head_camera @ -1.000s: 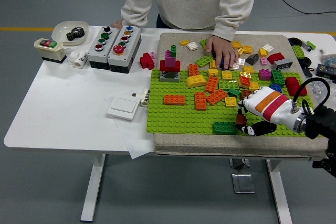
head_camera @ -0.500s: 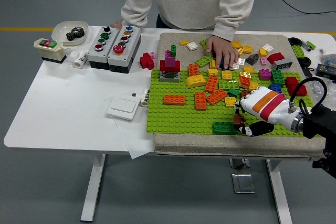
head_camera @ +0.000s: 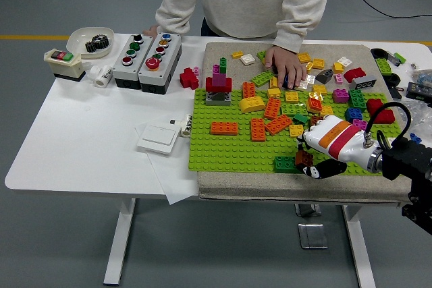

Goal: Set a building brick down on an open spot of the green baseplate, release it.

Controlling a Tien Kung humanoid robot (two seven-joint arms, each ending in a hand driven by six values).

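- Shifting leftward since the earlier frames, the right robot hand (head_camera: 312,158) is now hanging over the near right part of the green baseplate (head_camera: 229,150), closer to the dark green brick (head_camera: 285,164).
- Its fingers are curling around a small dark brown brick (head_camera: 303,159), which is sitting low over the baseplate just right of the dark green brick; whether the brown brick is touching the studs cannot be told.
- Only this one robot arm is showing, coming in from the right edge.
- At the far side a person is standing, one hand (head_camera: 285,64) resting on the loose bricks (head_camera: 331,75) scattered beyond the baseplate, the other at the far edge by the button boxes (head_camera: 147,52).
- Orange, yellow and red bricks are lying across the middle of the baseplate.
- On the far left of the white surface (head_camera: 74,139), a white bowl (head_camera: 91,40) is holding a black gear (head_camera: 98,44).
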